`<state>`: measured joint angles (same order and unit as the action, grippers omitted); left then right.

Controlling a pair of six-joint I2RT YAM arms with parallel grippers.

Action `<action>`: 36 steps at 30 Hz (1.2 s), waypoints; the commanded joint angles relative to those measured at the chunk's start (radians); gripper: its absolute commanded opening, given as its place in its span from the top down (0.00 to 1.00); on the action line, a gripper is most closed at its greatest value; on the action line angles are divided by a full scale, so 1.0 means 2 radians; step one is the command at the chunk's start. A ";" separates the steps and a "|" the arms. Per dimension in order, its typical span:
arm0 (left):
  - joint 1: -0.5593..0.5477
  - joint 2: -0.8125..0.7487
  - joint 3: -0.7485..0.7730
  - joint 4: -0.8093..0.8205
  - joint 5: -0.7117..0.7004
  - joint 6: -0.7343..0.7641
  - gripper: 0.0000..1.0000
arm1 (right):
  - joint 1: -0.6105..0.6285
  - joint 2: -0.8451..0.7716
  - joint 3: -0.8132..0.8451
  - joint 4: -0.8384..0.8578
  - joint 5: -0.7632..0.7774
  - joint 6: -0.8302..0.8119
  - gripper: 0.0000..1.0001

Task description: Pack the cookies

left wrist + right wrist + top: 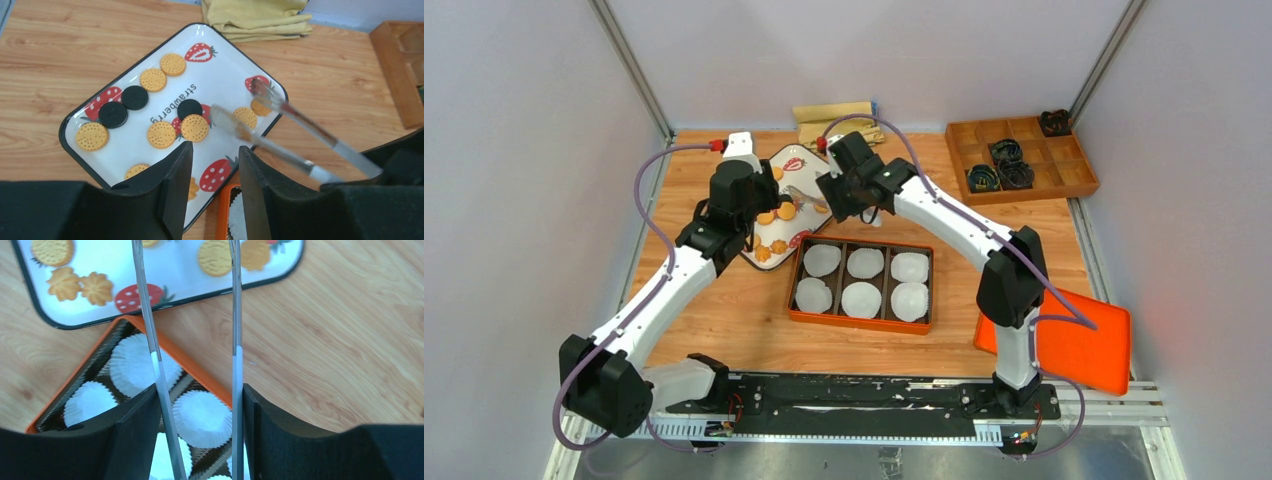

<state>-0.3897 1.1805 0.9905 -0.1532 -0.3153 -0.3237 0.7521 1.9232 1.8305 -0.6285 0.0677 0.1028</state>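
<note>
Tongs [300, 120] held over tray [220, 60] of cookies [161, 134], beside box [860, 324] of six paper cups [864, 262]
The tongs are clamped between the fingers of the right gripper [200, 390], their two blades apart above the tray's right end; the left gripper [215, 150] is held parted, nothing between its jaws, above the tray's left edge. All cookies are seen on the tray: three black and at least seven golden are counted from the left wrist, two scalloped from the right. The tray's right edge is set just beside the box's far-left corner. Tabletop [714, 310] wood is seen left of the tray and between the box and the wooden organiser [1034, 194]
</note>
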 commanded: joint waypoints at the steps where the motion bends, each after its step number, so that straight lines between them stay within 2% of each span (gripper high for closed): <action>1: -0.002 -0.021 0.000 0.037 0.002 -0.001 0.55 | 0.032 0.024 0.036 0.002 -0.026 -0.013 0.39; 13: -0.002 -0.057 0.002 0.013 0.003 0.009 0.52 | 0.060 0.103 0.103 -0.029 0.010 0.007 0.38; 23: -0.002 -0.066 0.003 0.013 0.019 0.004 0.50 | 0.062 0.114 0.094 -0.042 0.037 0.009 0.40; 29: -0.002 -0.064 0.000 0.013 0.016 0.007 0.50 | 0.063 0.129 0.112 -0.042 0.030 0.010 0.47; 36: -0.002 -0.057 -0.002 0.016 0.023 0.007 0.50 | 0.065 0.145 0.138 -0.057 0.034 0.009 0.44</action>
<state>-0.3897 1.0615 0.9867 -0.1360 -0.2787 -0.3180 0.8684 2.1899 2.0468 -0.7097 0.1169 0.1131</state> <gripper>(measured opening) 0.500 0.566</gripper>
